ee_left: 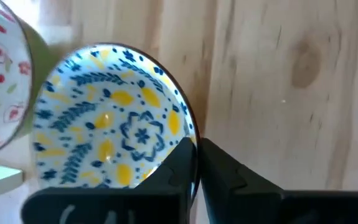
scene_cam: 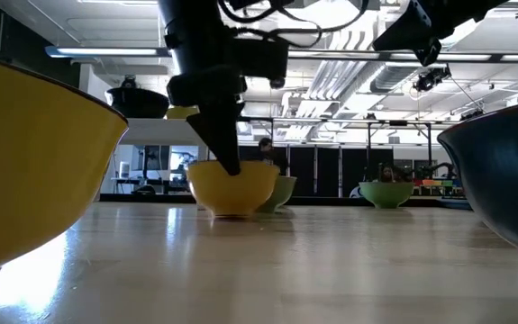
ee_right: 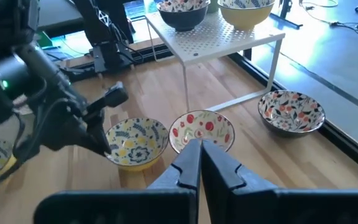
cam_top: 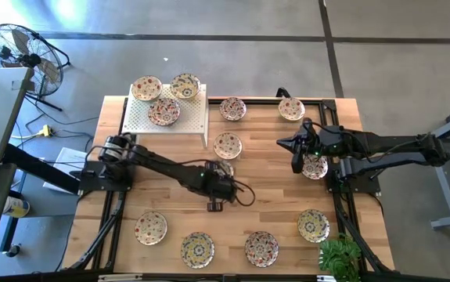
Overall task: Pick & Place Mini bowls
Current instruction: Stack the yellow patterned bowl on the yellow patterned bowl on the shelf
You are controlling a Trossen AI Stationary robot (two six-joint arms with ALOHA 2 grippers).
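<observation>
Blue-and-yellow bowl [ee_left: 104, 118] sits mid-table just beside a red-flowered bowl [ee_right: 202, 132]; my left gripper [ee_left: 197, 152] pinches its rim between narrowed fingers. My right gripper [cam_top: 297, 163] hangs closed and empty over the table's right side.
</observation>
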